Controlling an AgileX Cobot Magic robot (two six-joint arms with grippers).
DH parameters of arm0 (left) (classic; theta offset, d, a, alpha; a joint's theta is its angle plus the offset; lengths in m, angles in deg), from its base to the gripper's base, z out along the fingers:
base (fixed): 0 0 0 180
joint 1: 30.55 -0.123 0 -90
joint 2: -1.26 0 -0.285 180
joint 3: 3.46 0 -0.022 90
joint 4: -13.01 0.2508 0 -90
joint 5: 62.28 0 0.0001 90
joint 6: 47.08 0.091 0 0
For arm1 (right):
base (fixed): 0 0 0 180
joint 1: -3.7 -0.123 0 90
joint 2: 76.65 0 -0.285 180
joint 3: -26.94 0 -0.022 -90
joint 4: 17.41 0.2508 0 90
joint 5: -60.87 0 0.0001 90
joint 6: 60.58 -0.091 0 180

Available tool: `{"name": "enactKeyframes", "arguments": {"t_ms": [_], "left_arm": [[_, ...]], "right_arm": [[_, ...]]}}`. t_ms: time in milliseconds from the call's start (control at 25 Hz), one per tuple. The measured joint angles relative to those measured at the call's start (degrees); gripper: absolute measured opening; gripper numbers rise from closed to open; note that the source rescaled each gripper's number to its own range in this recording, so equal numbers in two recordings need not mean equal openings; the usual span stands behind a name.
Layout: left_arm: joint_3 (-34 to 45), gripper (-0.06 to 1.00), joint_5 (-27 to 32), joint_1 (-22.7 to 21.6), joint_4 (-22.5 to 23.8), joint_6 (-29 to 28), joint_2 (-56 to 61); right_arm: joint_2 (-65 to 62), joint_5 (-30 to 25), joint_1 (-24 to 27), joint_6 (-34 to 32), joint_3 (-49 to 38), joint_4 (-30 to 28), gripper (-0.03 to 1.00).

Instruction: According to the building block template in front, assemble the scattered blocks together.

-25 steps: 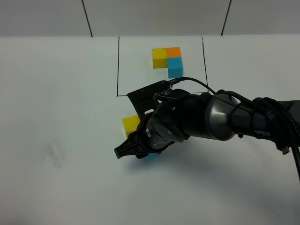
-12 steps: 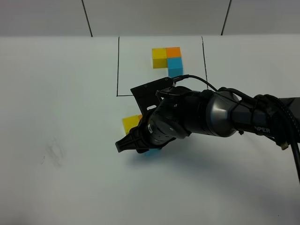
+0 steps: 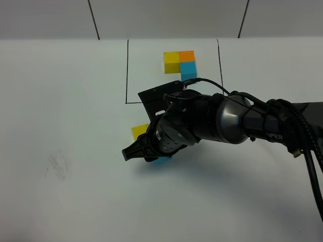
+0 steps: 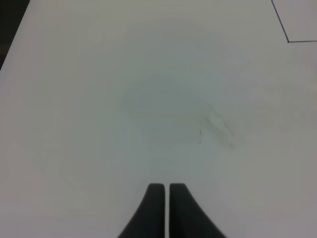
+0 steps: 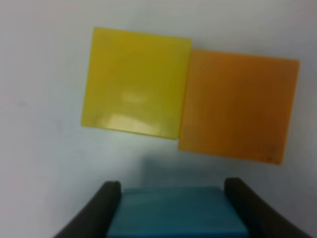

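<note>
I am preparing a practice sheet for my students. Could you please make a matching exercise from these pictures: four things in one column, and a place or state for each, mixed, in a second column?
Things
1. left gripper
2. blue block
3. loose yellow block
4. building block template

Places or states
A. between the right gripper's fingers
B. inside the black outline
C. shut, above bare table
D. side by side with the loose orange block

Pairs: 1-C, 2-A, 3-D, 4-B
</note>
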Motion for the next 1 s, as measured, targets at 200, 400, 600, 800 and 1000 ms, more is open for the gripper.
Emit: {"name": "enactKeyframes", "arguments": {"t_ms": [200,400,600,800,1000], "left_arm": [[0.0,0.0,0.0,0.0,-0.03,0.0,0.0],[0.0,0.0,0.0,0.0,0.01,0.0,0.0],[0.0,0.0,0.0,0.0,0.01,0.0,0.0],[0.0,0.0,0.0,0.0,0.01,0.0,0.0],[0.0,0.0,0.0,0.0,0.01,0.0,0.0]], "right_arm": [[0.11,-0.07,0.36,0.0,0.05,-0.43,0.5],[0.11,-0.11,0.57,0.0,0.1,-0.88,0.5],[0.11,0.04,0.87,0.0,0.1,-1.16,0.5],[0.16,0.55,1.35,0.0,0.1,-1.3,0.5],[0.17,0.92,1.54,0.11,0.1,-1.35,0.5]]}}
